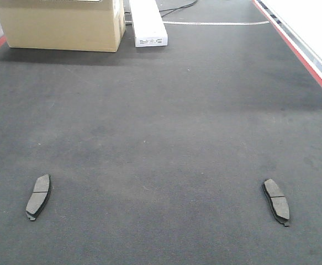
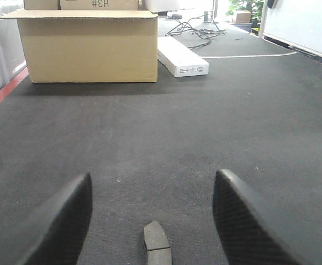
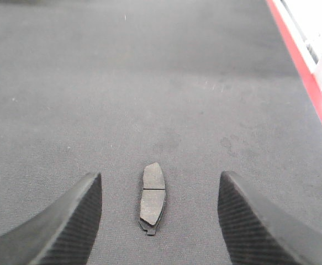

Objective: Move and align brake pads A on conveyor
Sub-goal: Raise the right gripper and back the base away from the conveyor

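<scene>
Two brake pads lie flat on the dark conveyor belt (image 1: 161, 127). One brake pad (image 1: 38, 196) rests near the front left, the other brake pad (image 1: 276, 201) near the front right. In the left wrist view my left gripper (image 2: 152, 190) hangs open above the belt, and the left pad (image 2: 157, 244) lies between its fingers at the bottom edge, partly cut off. My right gripper (image 3: 159, 185) is open too, with the right pad (image 3: 152, 196) lying lengthwise between its fingers, untouched. Neither gripper shows in the front view.
A cardboard box (image 1: 61, 23) stands at the back left of the belt, with a long white box (image 1: 147, 22) beside it. Cables (image 2: 196, 27) lie behind them. Red strips (image 1: 301, 52) run along the belt's right and left edges.
</scene>
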